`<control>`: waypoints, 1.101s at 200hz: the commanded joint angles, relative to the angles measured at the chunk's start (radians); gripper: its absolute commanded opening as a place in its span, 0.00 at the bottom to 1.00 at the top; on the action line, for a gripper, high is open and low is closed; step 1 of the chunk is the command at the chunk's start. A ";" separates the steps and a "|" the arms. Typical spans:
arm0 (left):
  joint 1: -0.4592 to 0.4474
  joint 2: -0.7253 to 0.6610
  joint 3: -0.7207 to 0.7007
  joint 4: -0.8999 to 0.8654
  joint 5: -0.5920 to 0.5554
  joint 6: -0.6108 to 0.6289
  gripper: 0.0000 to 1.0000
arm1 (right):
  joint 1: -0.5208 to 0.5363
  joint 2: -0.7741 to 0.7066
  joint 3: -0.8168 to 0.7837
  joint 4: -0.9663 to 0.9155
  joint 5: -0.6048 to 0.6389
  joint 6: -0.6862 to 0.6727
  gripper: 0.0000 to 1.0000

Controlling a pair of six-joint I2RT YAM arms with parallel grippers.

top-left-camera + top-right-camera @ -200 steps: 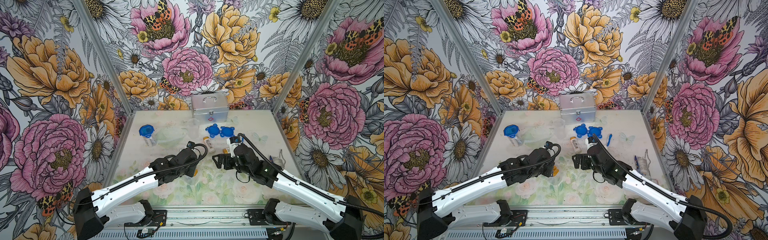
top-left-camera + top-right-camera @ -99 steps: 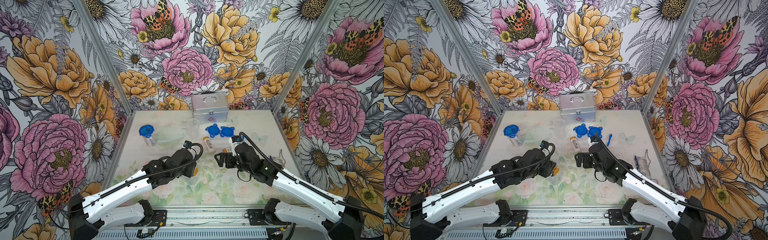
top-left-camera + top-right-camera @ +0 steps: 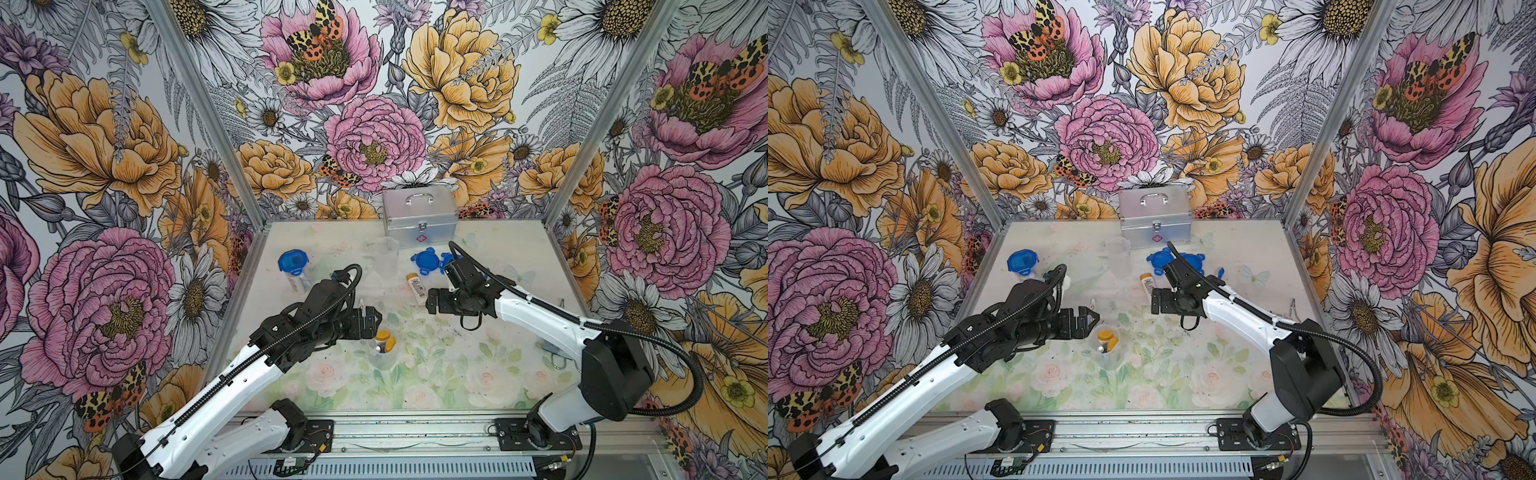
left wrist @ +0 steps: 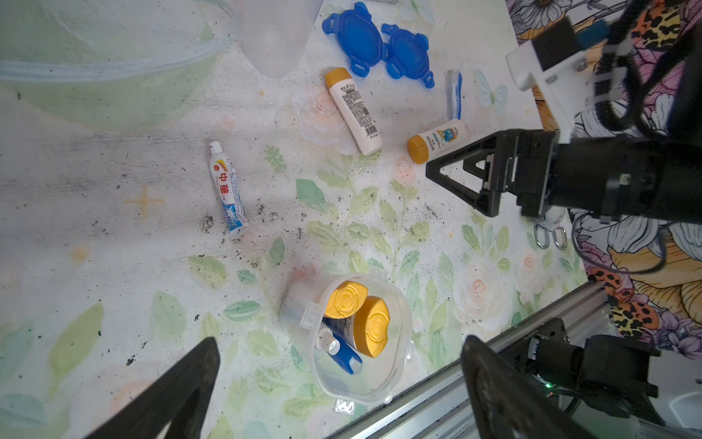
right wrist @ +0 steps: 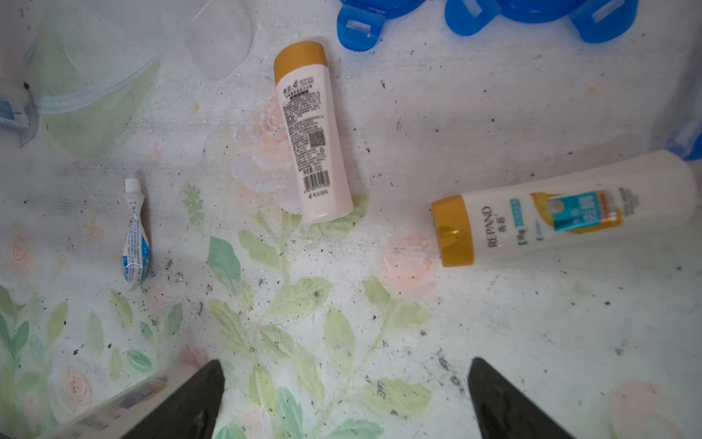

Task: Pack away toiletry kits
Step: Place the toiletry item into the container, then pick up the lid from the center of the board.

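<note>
A clear cup (image 4: 395,365) stands near the table's front, holding two yellow-capped bottles and a blue-white tube. It shows in both top views (image 3: 384,347) (image 3: 1106,340). My left gripper (image 4: 338,344) is open and empty, just left of the cup (image 3: 374,321). Two more white bottles (image 5: 313,133) (image 5: 551,213) lie flat in front of my right gripper (image 5: 343,365), which is open and empty (image 3: 430,301). A small white-blue tube (image 4: 228,190) lies loose between the arms. A blue-white toothbrush (image 4: 454,93) lies beside two blue lids (image 4: 380,41).
A silver case (image 3: 419,212) stands at the back wall. An empty clear cup (image 3: 386,249) stands in front of it. A cup closed with a blue lid (image 3: 294,264) lies at the back left. A clear pouch (image 4: 114,45) lies near it. Metal rings (image 4: 551,237) lie at the right.
My left gripper has opened and drawn back to the left, off the cup, whose yellow caps now show. My right gripper has shifted slightly toward the back.
</note>
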 commanded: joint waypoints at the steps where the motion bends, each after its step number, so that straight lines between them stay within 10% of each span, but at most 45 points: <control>1: 0.011 -0.002 0.051 -0.039 0.054 -0.027 0.98 | -0.018 0.054 0.071 -0.038 -0.051 -0.066 0.99; 220: 0.060 0.101 0.122 -0.050 0.073 -0.053 0.99 | -0.335 0.574 0.633 -0.143 0.031 -0.204 0.97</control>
